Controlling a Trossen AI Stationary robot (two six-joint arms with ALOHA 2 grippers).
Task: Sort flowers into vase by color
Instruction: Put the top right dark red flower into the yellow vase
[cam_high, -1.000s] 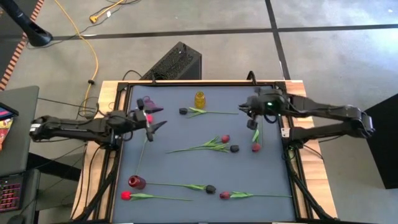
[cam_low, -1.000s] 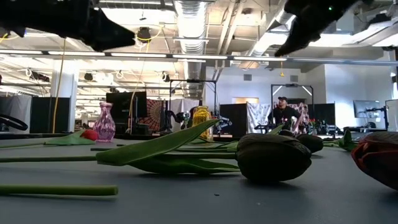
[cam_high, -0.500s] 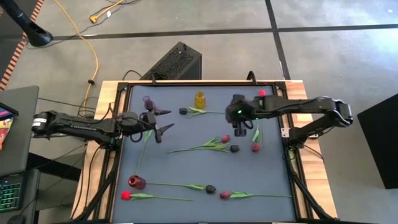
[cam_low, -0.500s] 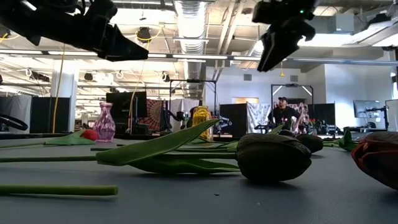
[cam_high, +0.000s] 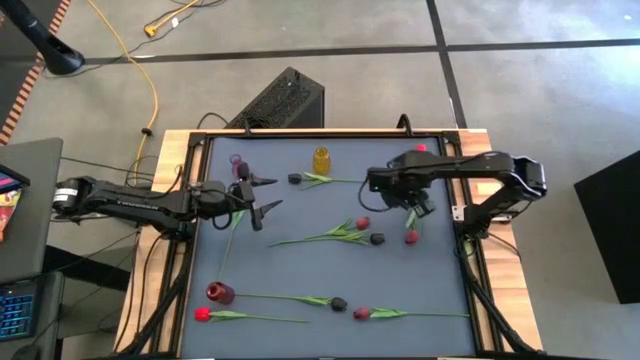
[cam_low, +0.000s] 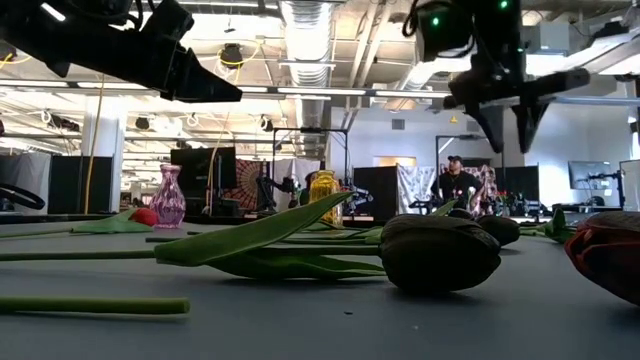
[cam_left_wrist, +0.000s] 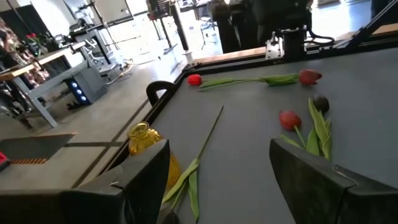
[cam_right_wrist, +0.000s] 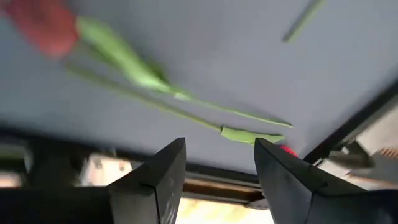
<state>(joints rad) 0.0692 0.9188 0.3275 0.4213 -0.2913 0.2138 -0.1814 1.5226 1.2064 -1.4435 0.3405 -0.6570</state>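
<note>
My right gripper (cam_high: 414, 203) hangs spread and empty above the grey table (cam_high: 300, 260), a red tulip (cam_high: 411, 236) just below it. My left gripper (cam_high: 258, 197) hovers spread wide, a yellow vase (cam_high: 321, 160) ahead of it.

The right end effector (cam_right_wrist: 214, 177) shows as two dark, blocky fingers (cam_right_wrist: 158, 180) standing apart, with nothing between them. Beyond them lies the dark grey desk surface (cam_right_wrist: 205, 56). On it rests a blurred artificial tulip with a bright red bud head (cam_right_wrist: 46, 25) and a thin green stem with a long leaf (cam_right_wrist: 124, 65) running across the surface. A second thin green stem (cam_right_wrist: 303, 22) lies apart from it, only a short piece in view. Just past the fingers, by the desk's dark edge frame (cam_right_wrist: 348, 118), a small red object (cam_right_wrist: 287, 150) peeks out; what it is cannot be told.
</note>
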